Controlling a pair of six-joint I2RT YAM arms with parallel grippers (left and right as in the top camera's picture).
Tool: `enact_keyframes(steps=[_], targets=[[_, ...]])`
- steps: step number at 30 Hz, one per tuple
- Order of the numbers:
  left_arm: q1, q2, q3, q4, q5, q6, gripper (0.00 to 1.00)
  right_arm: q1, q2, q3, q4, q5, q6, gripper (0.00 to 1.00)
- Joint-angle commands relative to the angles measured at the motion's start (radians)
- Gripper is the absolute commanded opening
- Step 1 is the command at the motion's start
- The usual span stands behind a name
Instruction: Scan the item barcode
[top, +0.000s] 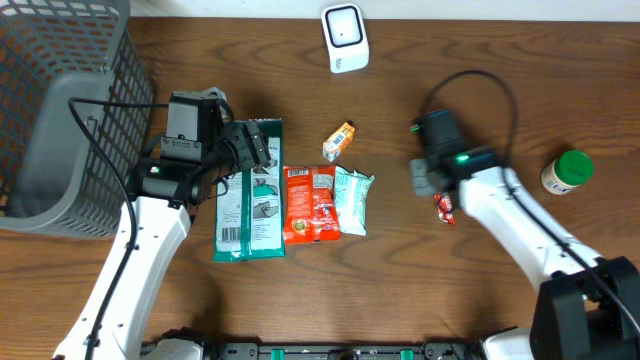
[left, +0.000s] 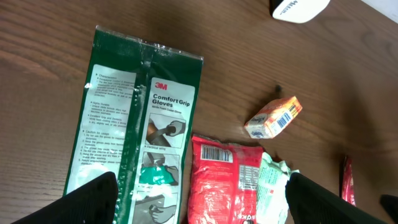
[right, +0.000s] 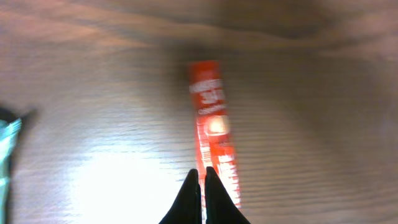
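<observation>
Nearest the robot, the right arm reaches toward 12 o'clock. Its right fingers (right: 189, 202) are pressed together with nothing between them. Their tips sit at the near end of the red stick packet (right: 211, 124). They are raised above it and do not touch it. The packet lies flat on the wooden counter (top: 500, 60), running lengthwise from 6 to 12 o'clock, at about 3 o'clock from the row of pouches and apart from it.

That row sits mid-counter. The green glove pack (top: 250, 190) is on the 9 o'clock end, with a barcode on its near corner. The red pouch (top: 310, 205) lies just beside it, and the pale teal pouch (top: 352, 200) is against the red pouch's 3 o'clock side. The left fingers (left: 93, 200) are spread wide and hold nothing. They hover over the far half of the glove pack, and the red pouch's barcode shows between them in the left wrist view.

Farther out, a small orange-and-white box (top: 340, 141) lies tilted at 12 o'clock from the red pouch. A green-capped jar (top: 567, 171) stands at 3 o'clock from the right arm. A grey mesh basket (top: 60, 120) fills the 9 o'clock edge. Farthest, the white scanner (top: 345, 38) stands at 12 o'clock, well apart from the packet.
</observation>
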Motion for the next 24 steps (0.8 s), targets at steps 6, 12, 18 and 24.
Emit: enact_keyframes(steps=[6, 12, 18, 24], targets=[[0.003, 0.001, 0.007, 0.0, -0.003, 0.017, 0.86, -0.22, 0.037, -0.032, -0.08, -0.339, 0.023, 0.01], [0.003, 0.001, 0.007, 0.0, -0.003, 0.017, 0.87, -0.218, 0.051, -0.102, -0.084, -0.378, 0.023, 0.01], [0.003, 0.001, 0.007, 0.0, -0.003, 0.017, 0.86, -0.213, 0.051, -0.195, -0.027, -0.322, 0.023, 0.01], [0.003, 0.001, 0.007, 0.0, -0.003, 0.017, 0.86, -0.213, 0.051, -0.28, 0.054, -0.351, 0.057, 0.01]])
